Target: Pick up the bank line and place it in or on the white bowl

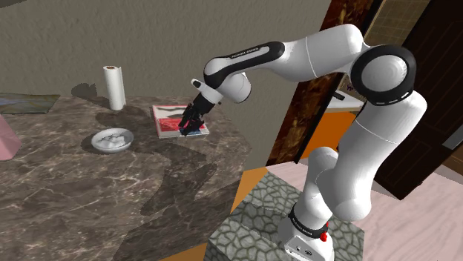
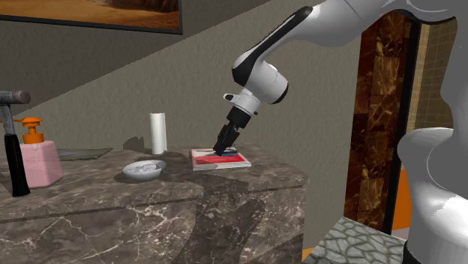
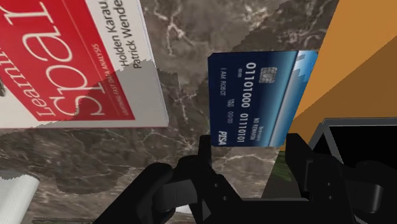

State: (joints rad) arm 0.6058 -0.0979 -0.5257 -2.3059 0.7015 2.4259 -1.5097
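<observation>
Shoulder view: arm reaches up-left from the stand [image 1: 291, 226], hand [image 1: 191, 126] down at the near right corner of a red-and-white book [image 1: 169, 119] lying on the dark marble desk [image 1: 89, 193]. Bit of blue at the fingertips is the bank card [image 1: 196, 130]. White bowl [image 1: 113, 139] sits well apart, toward this view's left and a little nearer than the book, with pale stuff inside that I can't identify. White paper roll [image 1: 113, 87] stands upright at the far edge behind the bowl. Second exterior view: hand [image 2: 223, 147] points steeply down at the book [image 2: 219, 160], bank card [image 2: 234, 153] showing as a blue sliver at the tips, just over the cover; touching the cover or not, can't tell from here. White bowl [image 2: 144, 169] is on this view's left of the book, paper roll [image 2: 157, 133] behind it. Further left are a pink soap dispenser [image 2: 39, 157] with an orange pump and a hammer [image 2: 13, 150] standing on its handle. Wrist view: hand [image 3: 250, 150] is closed on the bank card [image 3: 261, 95], black fingers [image 3: 205, 153] clasping its two side edges near one end. Card is dark blue, with white numerals and a chip. Book [image 3: 70, 63] lies beside it, with marble desk [image 3: 184, 38] between, and an orange surface [image 3: 356, 76] past the desk edge on the card's other side.
</observation>
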